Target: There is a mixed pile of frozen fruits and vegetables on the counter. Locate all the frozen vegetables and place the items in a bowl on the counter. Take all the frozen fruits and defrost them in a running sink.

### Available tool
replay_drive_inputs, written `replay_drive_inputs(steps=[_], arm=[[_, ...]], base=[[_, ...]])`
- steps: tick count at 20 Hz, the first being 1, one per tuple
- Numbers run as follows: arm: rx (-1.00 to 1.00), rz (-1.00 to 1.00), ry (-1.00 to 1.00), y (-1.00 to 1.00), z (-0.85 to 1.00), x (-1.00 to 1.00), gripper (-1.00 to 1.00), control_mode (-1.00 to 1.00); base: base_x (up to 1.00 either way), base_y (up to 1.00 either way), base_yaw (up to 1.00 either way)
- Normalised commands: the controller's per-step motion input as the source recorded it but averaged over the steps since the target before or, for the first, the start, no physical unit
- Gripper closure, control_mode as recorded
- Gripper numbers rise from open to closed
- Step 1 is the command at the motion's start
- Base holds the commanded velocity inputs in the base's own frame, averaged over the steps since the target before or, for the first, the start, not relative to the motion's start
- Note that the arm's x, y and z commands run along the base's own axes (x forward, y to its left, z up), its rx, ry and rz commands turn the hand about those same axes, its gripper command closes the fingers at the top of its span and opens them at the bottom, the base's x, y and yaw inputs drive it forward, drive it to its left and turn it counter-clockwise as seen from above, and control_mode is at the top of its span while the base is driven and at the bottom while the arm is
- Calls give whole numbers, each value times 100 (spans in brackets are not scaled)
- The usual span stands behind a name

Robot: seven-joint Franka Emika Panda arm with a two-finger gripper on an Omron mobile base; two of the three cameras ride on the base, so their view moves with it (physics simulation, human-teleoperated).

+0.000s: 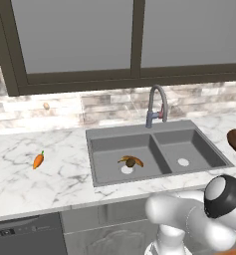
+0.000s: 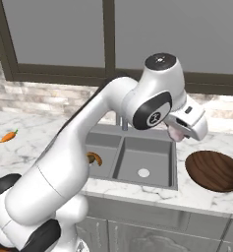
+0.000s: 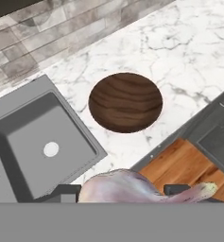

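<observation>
Claw (image 3: 123,193) clamped on one pinkish-white bulb (image 3: 127,188).
One bowl (image 3: 125,101) on table; one carrot (image 1: 38,160); banana (image 1: 125,159) and kiwi (image 1: 131,162) in sink (image 1: 154,149).

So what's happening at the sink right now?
The gripper is shut on the pinkish-white bulb, holding it in the air near the wooden bowl, which sits on the counter right of the sink. The banana and kiwi already lie in the left basin. The carrot lies on the counter, left of the sink.
</observation>
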Motion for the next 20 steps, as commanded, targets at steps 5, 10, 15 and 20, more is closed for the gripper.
replay_drive_inputs(steps=[5,10,15,20], arm=[[0,1,0,-20,-33,11,100,-100],[0,0,0,-21,-21,19,100,-100],[-1,1,-4,-21,-2,26,100,-100],[-4,3,-8,-23,-7,21,100,-100]], base=[[0,0,0],[0,0,0],[0,0,0],[0,0,0]])
